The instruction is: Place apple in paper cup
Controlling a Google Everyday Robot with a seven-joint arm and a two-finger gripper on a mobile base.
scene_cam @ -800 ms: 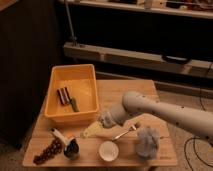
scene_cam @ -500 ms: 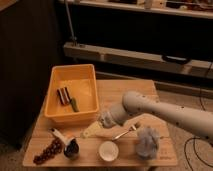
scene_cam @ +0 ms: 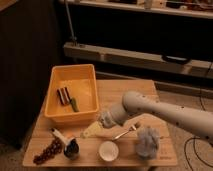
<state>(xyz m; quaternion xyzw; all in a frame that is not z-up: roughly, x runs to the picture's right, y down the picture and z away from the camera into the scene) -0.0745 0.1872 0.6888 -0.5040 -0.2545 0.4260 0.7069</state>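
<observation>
On the surface (scene_cam: 125, 92) are seen a yellow bin (scene_cam: 86, 87), a grape bunch (scene_cam: 47, 151) and a crumpled grey bundle (scene_cam: 147, 141).

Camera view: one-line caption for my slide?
Robot's tool low over the wooden table, between the large yellow plastic bin and the small white round paper cup.

- The single camera looks from high up, down at a slant onto the wooden table (scene_cam: 145, 92), and faces the dark shelves (scene_cam: 150, 55) behind it
- It stands at middle distance: the whole table top fits in the view
- The arm (scene_cam: 165, 112) enters from the right edge; the gripper (scene_cam: 92, 131) is low in the middle, just beside the yellow bin (scene_cam: 70, 119)
</observation>
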